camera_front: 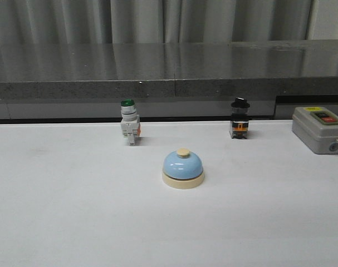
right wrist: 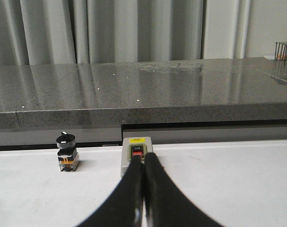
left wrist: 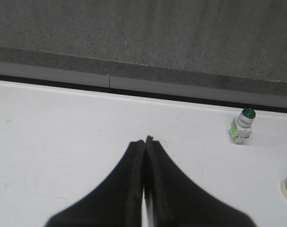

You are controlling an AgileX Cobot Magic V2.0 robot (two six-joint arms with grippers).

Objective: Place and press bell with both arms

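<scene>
Bell (camera_front: 182,168) stands mid-table, cut off at the frame edge in the left wrist view. Green-capped switch (camera_front: 128,128), black-capped switch (camera_front: 240,118) and grey control box (camera_front: 320,129) line the table's (camera_front: 74,211) far edge. Left pincer (left wrist: 145,140) and right pincer (right wrist: 144,156) both pressed together, empty.

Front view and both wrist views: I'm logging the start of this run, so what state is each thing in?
bell: upright on the table, untouched, no arm near it.
green-capped switch: standing upright, untouched.
black-capped switch: standing upright, untouched.
grey switch box: resting flat at the table's right edge.
left gripper: fingers shut, empty.
right gripper: fingers shut, empty.
</scene>
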